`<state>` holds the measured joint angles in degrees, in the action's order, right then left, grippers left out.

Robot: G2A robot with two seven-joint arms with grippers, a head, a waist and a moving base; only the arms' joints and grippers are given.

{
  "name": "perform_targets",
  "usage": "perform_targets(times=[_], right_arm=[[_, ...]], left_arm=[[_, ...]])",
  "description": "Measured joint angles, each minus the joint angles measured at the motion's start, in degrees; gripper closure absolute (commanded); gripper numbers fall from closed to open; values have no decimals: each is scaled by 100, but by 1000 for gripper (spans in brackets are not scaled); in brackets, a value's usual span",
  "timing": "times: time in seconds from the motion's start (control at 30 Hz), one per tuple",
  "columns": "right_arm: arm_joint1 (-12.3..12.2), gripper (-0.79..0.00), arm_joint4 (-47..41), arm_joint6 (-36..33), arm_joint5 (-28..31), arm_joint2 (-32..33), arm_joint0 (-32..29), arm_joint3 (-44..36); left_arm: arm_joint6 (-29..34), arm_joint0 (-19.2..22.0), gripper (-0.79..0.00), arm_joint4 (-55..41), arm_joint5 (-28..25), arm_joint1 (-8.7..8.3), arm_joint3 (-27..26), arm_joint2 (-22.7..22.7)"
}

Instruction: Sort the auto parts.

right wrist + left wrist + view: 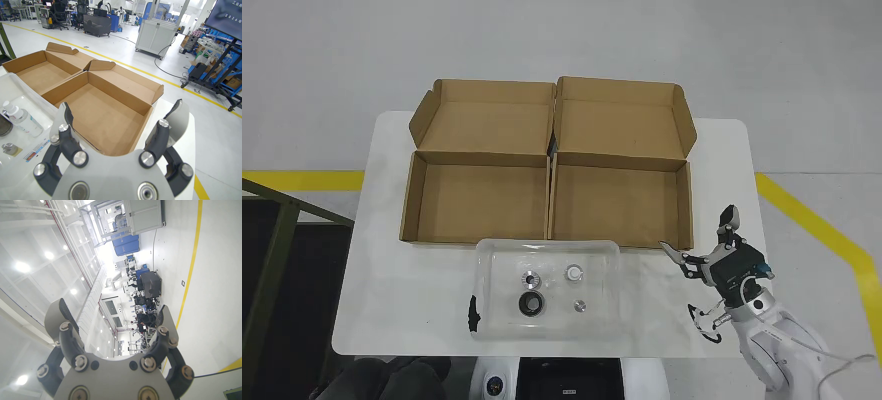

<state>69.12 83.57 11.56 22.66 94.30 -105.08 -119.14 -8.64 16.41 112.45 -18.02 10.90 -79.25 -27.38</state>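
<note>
Right gripper (pixel 689 288) hangs wide open and empty over the table's (pixel 722 150) front right corner, near the tray (pixel 482 270); left gripper (pixel 113 308) is spread open too.

White table (pixel 382 300), rounded corners. Yellow floor line (pixel 822 225) runs off past its right edge, with another stretch past the left edge. Green frame (pixel 277 250) stands off the left edge. Far floor beyond the back edge: wheeled cabinet (pixel 157 36), black cable (pixel 162 68) trailing from it, office chairs (pixel 56 11), dark screen (pixel 225 17). Blue machine (pixel 125 244) sits under ceiling lights (pixel 22 266).
</note>
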Motion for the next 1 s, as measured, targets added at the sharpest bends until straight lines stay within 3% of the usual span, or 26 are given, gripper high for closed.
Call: perform_targets(times=[0.37, 0.7, 1.0], right_arm=[[-8, -785, -44, -237, 127, -93, 128, 3], [-73, -785, -533, -1536, 1397, -643, 981, 93], [-105, -785, -873, -2463, 2073, -1277, 1538, 54]], left_arm=[[0, 0, -785, 0, 0, 0, 0, 0], [0, 0, -785, 0, 0, 0, 0, 0], [0, 0, -785, 0, 0, 0, 0, 0]])
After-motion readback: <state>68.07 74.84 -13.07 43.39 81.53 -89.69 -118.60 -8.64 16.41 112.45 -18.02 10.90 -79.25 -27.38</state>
